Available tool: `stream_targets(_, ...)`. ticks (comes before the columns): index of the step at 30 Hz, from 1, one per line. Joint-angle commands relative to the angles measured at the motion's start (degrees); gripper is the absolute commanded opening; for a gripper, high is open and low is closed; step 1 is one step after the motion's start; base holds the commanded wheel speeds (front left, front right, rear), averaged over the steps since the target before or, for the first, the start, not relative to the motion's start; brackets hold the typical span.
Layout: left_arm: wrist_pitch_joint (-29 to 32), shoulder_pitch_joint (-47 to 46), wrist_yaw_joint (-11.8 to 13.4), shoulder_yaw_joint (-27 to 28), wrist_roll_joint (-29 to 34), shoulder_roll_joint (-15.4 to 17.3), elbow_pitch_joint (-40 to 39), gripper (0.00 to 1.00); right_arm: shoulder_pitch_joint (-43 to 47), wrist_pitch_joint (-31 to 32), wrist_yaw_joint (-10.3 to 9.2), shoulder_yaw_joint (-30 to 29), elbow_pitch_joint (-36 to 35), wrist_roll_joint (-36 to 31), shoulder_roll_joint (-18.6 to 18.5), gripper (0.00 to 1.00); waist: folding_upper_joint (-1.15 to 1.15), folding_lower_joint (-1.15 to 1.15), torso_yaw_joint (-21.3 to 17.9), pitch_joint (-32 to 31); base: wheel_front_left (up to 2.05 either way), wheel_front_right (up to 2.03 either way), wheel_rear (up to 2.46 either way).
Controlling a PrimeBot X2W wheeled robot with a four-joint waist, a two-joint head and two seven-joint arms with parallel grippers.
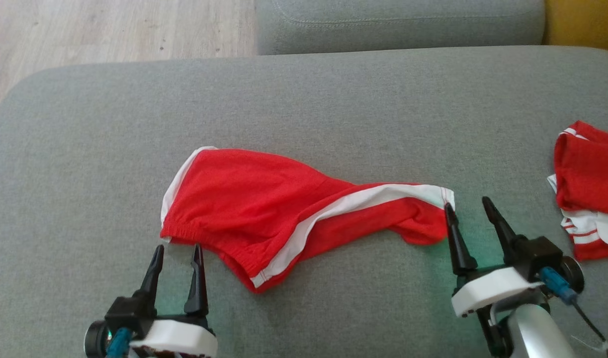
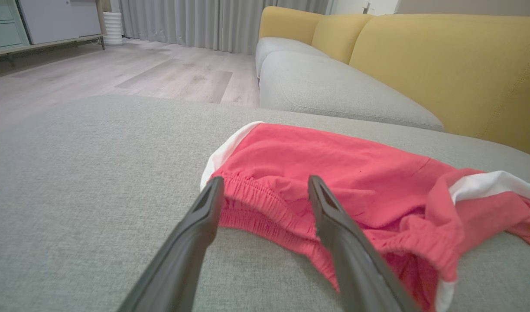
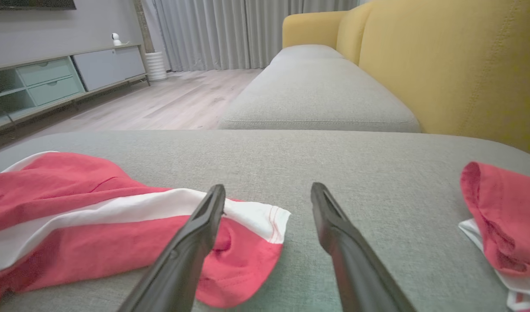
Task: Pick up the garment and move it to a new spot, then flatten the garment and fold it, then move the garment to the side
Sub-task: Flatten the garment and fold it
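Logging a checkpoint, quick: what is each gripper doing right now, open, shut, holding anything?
Left gripper: open, holding nothing, by the waistband of the red shorts.
Right gripper: open, holding nothing, by the shorts' white-trimmed leg end.

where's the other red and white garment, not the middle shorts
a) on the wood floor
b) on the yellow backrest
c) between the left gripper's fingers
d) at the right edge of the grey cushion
D: the second garment lies bunched on the grey cushion at its right edge, apart from the red shorts.
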Motion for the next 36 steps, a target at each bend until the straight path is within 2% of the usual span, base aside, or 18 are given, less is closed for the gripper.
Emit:
stream_targets(1,-0.3,-0.47,0.56,2.1,0.61,0.18,-1.92,1.0,-1.43,-0.37,-0.04,0.73,-1.14,0.48,-0.02,1.0,0.0,0.0,-0.13,-0.11,0.0,0.0,0.0)
stream_targets(8,-0.3,-0.07,1.24,2.74,1.41,0.18,-1.85,1.0,-1.35,-0.37,-0.04,-1.8,0.8,2.06,-0.02,1.0,0.0,0.0,-0.67,-0.7,0.0,0.0,0.0)
stream_targets(12,-0.31,0.14,-1.46,0.78,-0.8,0.18,-1.06,1.0,-1.16,-0.37,-0.04,-1.76,1.18,2.33,-0.02,1.0,0.0,0.0,-1.08,-0.73,0.0,0.0,0.0)
stream_targets(13,-0.31,0.14,-1.46,0.78,-0.8,0.18,-1.06,1.0,-1.16,-0.37,-0.04,-1.76,1.18,2.33,-0.02,1.0,0.0,0.0,-1.08,-0.73,0.0,0.0,0.0)
stream_targets(16,-0.31,0.72,-3.8,-2.6,-3.22,0.18,-0.14,1.0,-1.06,-0.37,-0.04,-1.68,1.48,2.61,-0.02,1.0,0.0,0.0,-1.4,-0.52,0.0,0.0,0.0)
stream_targets(19,-0.31,1.39,-4.84,-6.01,-5.98,0.18,0.01,1.0,-1.11,-0.37,-0.04,-1.79,1.67,2.76,-0.02,1.0,0.0,0.0,-1.55,-0.2,0.0,0.0,0.0)
stream_targets(27,-0.31,2.68,-5.1,-14.66,-11.43,0.49,-4.97,1.0,-1.14,-0.37,-0.04,-2.22,2.16,2.98,-0.02,1.0,0.0,0.0,-1.57,0.05,0.0,0.0,0.0)
stream_targets(36,-0.31,1.82,-5.11,-17.18,-13.76,2.28,-3.04,1.0,-1.52,-0.37,-0.04,-1.93,2.64,3.23,-0.02,1.0,0.0,0.0,-1.71,0.54,0.0,0.0,0.0)
